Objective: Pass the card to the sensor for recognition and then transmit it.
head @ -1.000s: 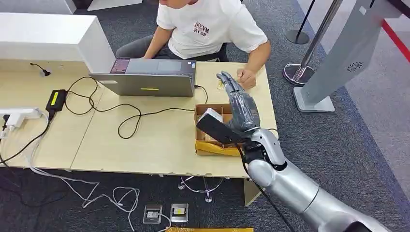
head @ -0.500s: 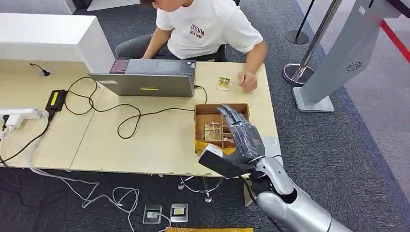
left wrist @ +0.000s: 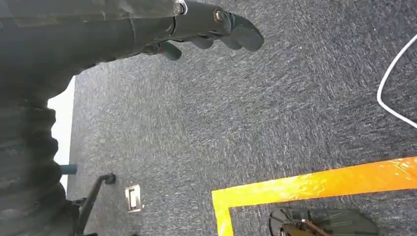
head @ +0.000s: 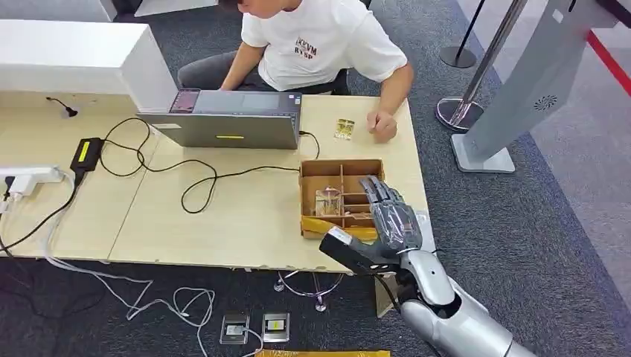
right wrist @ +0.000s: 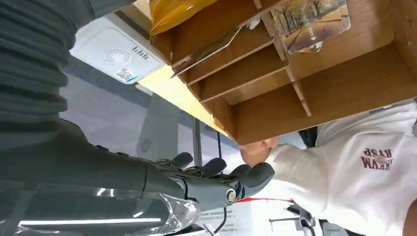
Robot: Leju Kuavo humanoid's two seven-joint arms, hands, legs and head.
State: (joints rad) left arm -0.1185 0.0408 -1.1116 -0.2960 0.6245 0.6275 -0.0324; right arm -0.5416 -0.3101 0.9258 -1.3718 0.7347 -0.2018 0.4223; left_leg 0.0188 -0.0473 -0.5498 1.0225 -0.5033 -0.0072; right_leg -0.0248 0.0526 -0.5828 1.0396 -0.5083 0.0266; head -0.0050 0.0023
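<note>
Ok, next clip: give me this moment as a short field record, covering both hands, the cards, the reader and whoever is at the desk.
right hand: over the near right part of the wooden divider box, fingers apart, holding nothing
left hand: hangs over grey carpet, nothing in it
card in box: picture card lying in a compartment
card on table: lies flat near the person's hand
card reader: white, beside the box, no card on it
person: seated behind the laptop
task state: no card picked yet

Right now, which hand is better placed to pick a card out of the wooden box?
The right hand: it hovers open over the wooden box holding the card. The left hand hangs over the carpet.
</note>
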